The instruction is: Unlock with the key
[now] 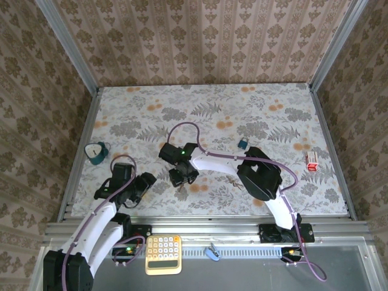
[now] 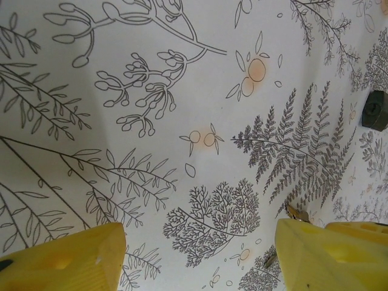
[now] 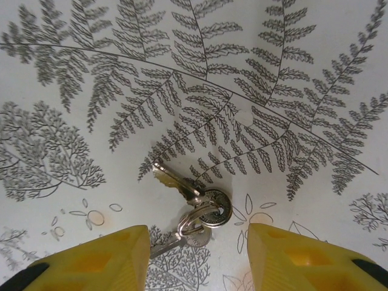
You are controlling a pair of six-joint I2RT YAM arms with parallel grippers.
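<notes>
Keys: two small keys on a split ring, lying flat on the table. One blade points to the upper left; the other runs to the lower left, close beside one finger.
Location: between the fingers of the right gripper, touched by neither.
Material, shape: thin stamped metal, shiny. Round silver bows, toothed blades, one of them brass-toned.
Handling (judged): light, stiff and slippery. The keys hang loose on the ring, so the bunch will likely swing when lifted. It lies low, so it is hard to get under.
Grip point (judged): across the flat bow of one key, leaving its blade free for the lock.
Right fingers: spread apart, grasping nothing.
Left fingers: the left gripper is spread over bare table, grasping nothing.
Padlock: a small teal body, a padlock by my reading. It sits farther back on the table, apart from the right gripper. Keyhole too small to make out.
Table surface: smooth, matte, printed with ferns and orange flowers.
</notes>
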